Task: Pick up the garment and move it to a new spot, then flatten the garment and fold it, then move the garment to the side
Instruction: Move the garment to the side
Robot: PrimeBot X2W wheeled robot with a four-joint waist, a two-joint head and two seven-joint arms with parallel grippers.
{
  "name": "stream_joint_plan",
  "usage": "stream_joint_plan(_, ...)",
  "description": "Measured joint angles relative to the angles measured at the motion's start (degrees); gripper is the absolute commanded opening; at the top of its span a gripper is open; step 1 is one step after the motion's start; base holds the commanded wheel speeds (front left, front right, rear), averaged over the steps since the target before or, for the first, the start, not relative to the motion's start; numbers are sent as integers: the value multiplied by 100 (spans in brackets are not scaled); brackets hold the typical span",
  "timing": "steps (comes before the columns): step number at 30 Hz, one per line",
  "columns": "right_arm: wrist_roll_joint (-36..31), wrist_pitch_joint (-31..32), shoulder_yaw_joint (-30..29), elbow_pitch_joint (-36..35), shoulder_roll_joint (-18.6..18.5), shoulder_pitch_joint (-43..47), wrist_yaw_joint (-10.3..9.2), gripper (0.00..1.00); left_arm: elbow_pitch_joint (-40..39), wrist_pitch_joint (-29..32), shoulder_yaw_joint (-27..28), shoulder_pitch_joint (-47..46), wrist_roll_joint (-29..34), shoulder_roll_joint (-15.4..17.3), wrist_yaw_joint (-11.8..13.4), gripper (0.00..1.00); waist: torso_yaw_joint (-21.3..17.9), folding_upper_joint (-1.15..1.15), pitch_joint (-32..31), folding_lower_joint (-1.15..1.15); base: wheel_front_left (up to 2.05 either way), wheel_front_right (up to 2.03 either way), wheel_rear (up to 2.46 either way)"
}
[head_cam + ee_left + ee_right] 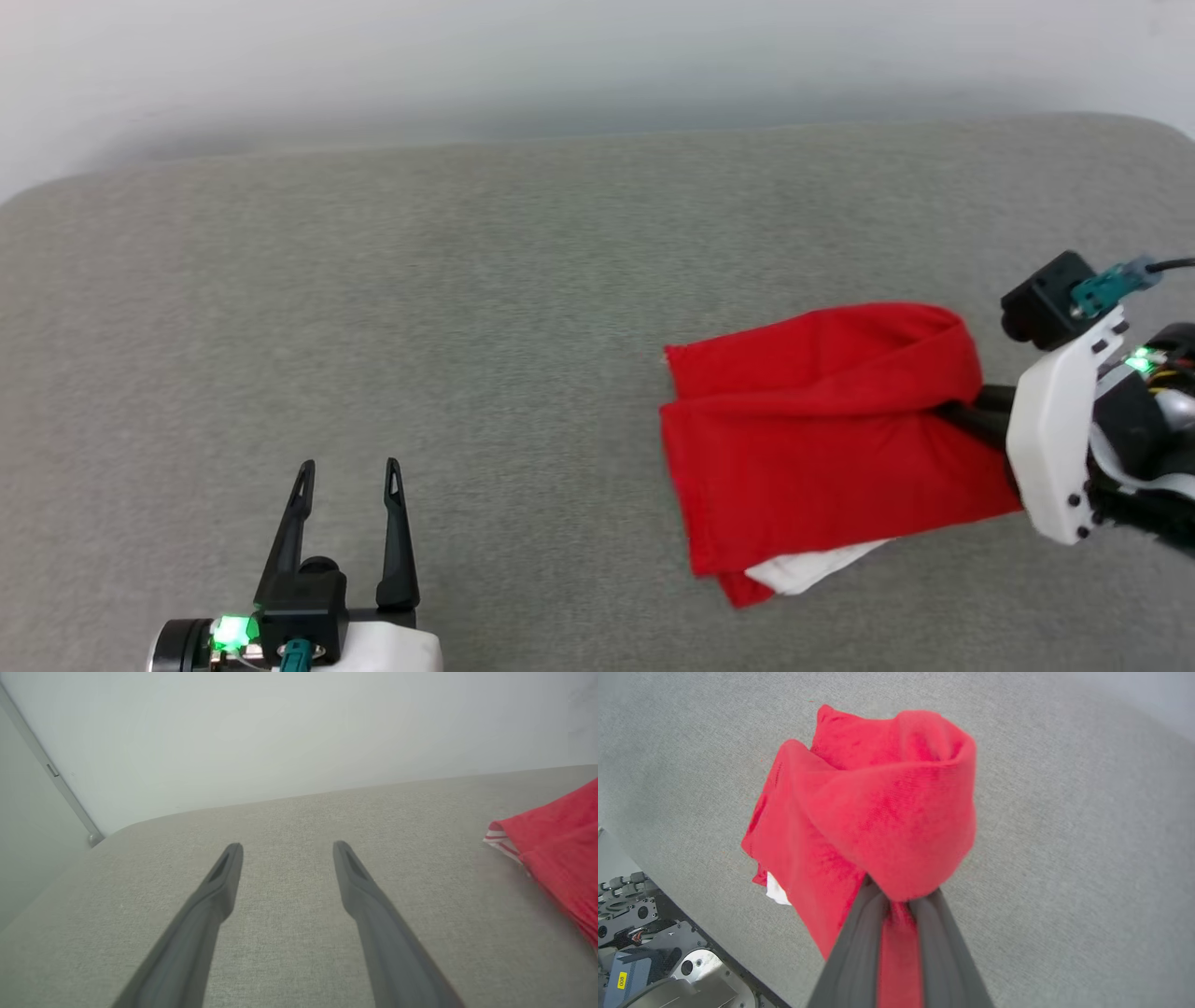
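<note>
The garment [822,429] is a bright red folded bundle on the grey padded surface at the right, with a white sleeve edge peeking out at its near side. My right gripper [971,415] reaches in from the right, and its fingers are shut on the garment's right fold. In the right wrist view the red cloth [887,812] bunches over the closed fingers [859,942]. My left gripper [347,467] stands open at the lower left, well apart from the garment, with nothing between its fingers. The left wrist view shows a red corner with striped trim [551,844] at its right edge.
The grey padded surface [420,308] spreads wide to the left and behind the garment, ending at a pale wall [560,56]. The robot's base [654,961] shows beyond the surface's edge in the right wrist view.
</note>
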Motion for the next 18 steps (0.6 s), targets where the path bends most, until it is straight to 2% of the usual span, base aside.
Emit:
stream_joint_plan(8,-204,13,-270,45,-569,-281,0,0,-223,0,132,-185,73,53,-25,100,-763,0,309,0,0,0,0)
stream_joint_plan(18,-853,-197,-719,1053,-976,-838,0,0,-392,0,180,-627,187,361,-103,100,-1268,0,1208,0,0,0,0)
